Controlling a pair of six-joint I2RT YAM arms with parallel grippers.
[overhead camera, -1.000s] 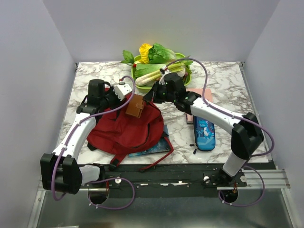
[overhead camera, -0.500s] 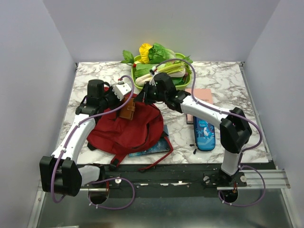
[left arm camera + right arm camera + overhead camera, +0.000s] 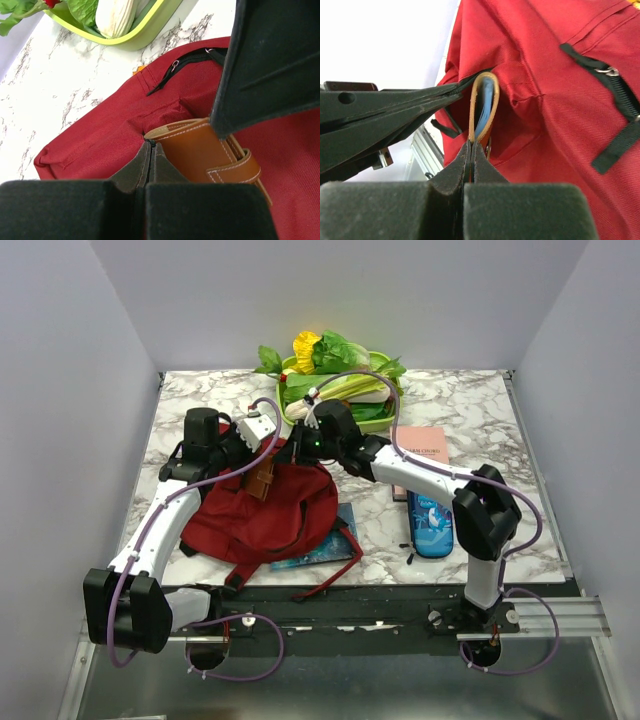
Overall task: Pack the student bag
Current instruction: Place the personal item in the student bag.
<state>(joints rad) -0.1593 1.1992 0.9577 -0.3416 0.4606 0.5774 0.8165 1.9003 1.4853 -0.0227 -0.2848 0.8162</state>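
The dark red student bag [image 3: 275, 520] lies at the table's left middle. A brown leather wallet [image 3: 262, 480] stands on edge at the bag's top opening, partly sunk in. My left gripper [image 3: 262, 452] is shut on the bag's black zipper edge; the left wrist view shows that grip [image 3: 151, 148], the red fabric [image 3: 95, 145] and the wallet [image 3: 197, 150] right beside it. My right gripper [image 3: 290, 453] is shut on the wallet's edge; the right wrist view shows that grip [image 3: 471, 146], the wallet [image 3: 480, 95] going into the bag [image 3: 560, 125], and the left gripper's fingers [image 3: 385, 112] alongside.
A green tray [image 3: 378, 412] of vegetables stands at the back, just behind both grippers, and shows in the left wrist view [image 3: 135, 37]. A pink book [image 3: 420, 443] and a blue shark-print pencil case [image 3: 431, 523] lie to the right. A blue book [image 3: 318, 552] sticks out from under the bag.
My right gripper has moved left with the wallet at the bag's top opening. The wallet now sits lower, partly inside. The left gripper has hardly moved.
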